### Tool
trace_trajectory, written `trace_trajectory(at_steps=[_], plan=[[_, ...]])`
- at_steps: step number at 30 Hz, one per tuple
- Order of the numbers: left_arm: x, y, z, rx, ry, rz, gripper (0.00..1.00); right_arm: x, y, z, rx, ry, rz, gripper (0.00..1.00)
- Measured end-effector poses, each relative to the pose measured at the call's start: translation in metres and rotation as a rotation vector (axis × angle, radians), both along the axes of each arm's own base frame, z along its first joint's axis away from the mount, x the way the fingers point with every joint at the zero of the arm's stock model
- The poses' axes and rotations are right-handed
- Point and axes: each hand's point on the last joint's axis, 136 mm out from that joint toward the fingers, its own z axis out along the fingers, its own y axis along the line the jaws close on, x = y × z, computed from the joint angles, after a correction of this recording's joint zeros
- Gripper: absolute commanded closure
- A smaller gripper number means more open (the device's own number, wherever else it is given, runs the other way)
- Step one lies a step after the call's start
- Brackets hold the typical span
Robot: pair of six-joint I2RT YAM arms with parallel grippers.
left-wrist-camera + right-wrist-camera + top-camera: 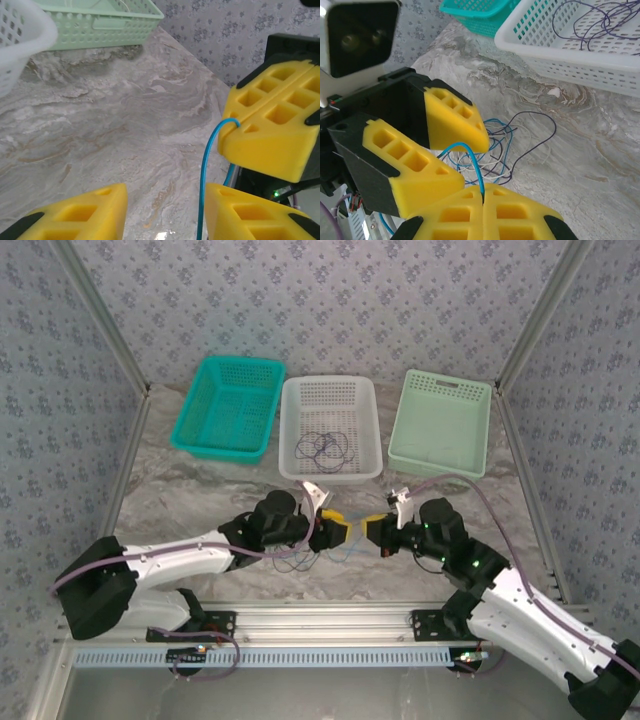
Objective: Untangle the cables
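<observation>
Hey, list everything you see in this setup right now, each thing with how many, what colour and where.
teal basket: one, teal, far left of the table
white basket: one, white, far middle
light green basket: one, pale green, far right
dark purple cables: several, looped inside the white basket
tangled cables: several, blue, white and dark, on the table between the arms
blue cable: one, light blue, rising from the tangle
table: one, grey marble
left arm: one, white and black, yellow jaws apart around the blue cable
right arm: one, white and black, yellow jaws shut on the blue cable
</observation>
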Motion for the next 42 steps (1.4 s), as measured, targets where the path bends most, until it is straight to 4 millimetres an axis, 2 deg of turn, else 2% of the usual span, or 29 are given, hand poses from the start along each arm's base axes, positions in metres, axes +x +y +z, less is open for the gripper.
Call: trace_trajectory(at_steps=[9,15,27,32,36,42], plan=[[-0.002,0.009,-0.014,0.066,0.029,-0.009,0.54,0.002,-0.012,0.001,-0.105,-0.042,-0.021,1.0],[0.0,0.014,-0.005,0.046,0.012,0.007,0.52,0.006,-0.016,0.003,-0.127,-0.058,-0.042,1.0],[0.003,0.012,-0.009,0.011,0.033,0.033,0.55,0.013,-0.01,0.015,-0.033,-0.066,-0.075,1.0],[0.004,0.009,-0.017,0.019,0.054,0.037,0.55,0.017,-0.007,0.022,0.027,-0.078,-0.091,1.0],[0.007,0.009,-0.017,0.016,0.055,0.05,0.59,0.018,-0.005,0.022,0.057,-0.074,-0.101,1.0],[0.013,0.012,-0.02,0.032,0.044,0.096,0.73,0.017,-0.007,0.023,0.085,-0.074,-0.11,1.0]])
